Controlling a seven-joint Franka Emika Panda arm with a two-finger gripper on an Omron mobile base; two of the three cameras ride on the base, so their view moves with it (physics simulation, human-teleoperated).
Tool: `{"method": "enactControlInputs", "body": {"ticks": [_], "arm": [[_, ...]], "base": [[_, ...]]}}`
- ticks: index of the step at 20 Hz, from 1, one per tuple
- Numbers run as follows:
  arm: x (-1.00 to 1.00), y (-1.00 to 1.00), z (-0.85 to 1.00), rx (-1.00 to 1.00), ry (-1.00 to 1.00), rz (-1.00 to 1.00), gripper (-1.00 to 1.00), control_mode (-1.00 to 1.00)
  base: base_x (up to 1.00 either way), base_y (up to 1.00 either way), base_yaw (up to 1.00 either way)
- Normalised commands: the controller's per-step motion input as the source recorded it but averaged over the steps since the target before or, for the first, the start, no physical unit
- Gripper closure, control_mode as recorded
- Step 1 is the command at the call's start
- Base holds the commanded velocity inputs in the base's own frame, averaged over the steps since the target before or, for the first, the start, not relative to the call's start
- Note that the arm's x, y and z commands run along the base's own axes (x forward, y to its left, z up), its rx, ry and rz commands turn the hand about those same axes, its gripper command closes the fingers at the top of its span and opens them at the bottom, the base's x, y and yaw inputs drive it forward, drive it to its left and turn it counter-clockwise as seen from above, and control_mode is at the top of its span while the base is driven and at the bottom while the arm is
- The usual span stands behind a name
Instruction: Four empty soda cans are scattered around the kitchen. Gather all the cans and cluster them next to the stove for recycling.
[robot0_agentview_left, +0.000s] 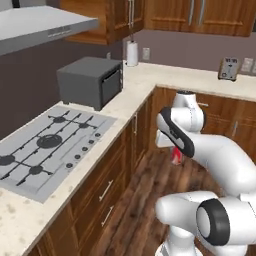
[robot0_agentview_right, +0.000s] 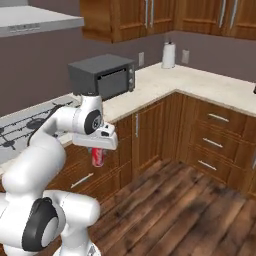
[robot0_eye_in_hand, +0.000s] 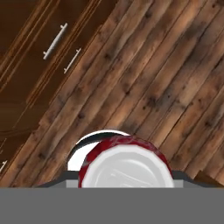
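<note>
Hanging under the hand, a red can sits between the jaws of the gripper, upright, above the wood floor in front of the lower cabinets. From the left side the can shows just below the wrist, half hidden by the forearm; the gripper is pinching it near the top. Looking along the hand, the can's silvery end faces up at the bottom, red rim around it, floor planks running diagonally beyond, two drawer handles at the upper left.

Stove lies flat in the counter, near its front edge, black grates and a row of knobs along the near side. It is well apart from the can, which is off the counter and lower than its top. From the right side a strip of the stove shows behind the arm's shoulder.

Microwave stands on the counter just beyond the stove's far end, toward the back wall. Paper towel roll stands upright in the counter's inner corner. Toaster sits farther along the back run, by the wall. Range hood hangs above the stove.
</note>
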Motion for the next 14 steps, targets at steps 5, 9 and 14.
{"method": "enactControlInputs", "body": {"ticks": [5,9,14], "arm": [[0.0,0.0,0.0,0.0,0.0,0.0,1.0,1.0],[0.0,0.0,0.0,0.0,0.0,0.0,1.0,1.0],[0.0,0.0,0.0,0.0,0.0,0.0,1.0,1.0]], "base": [[0.34,0.39,0.63],[0.32,0.37,0.63],[0.17,0.39,0.58]]}}
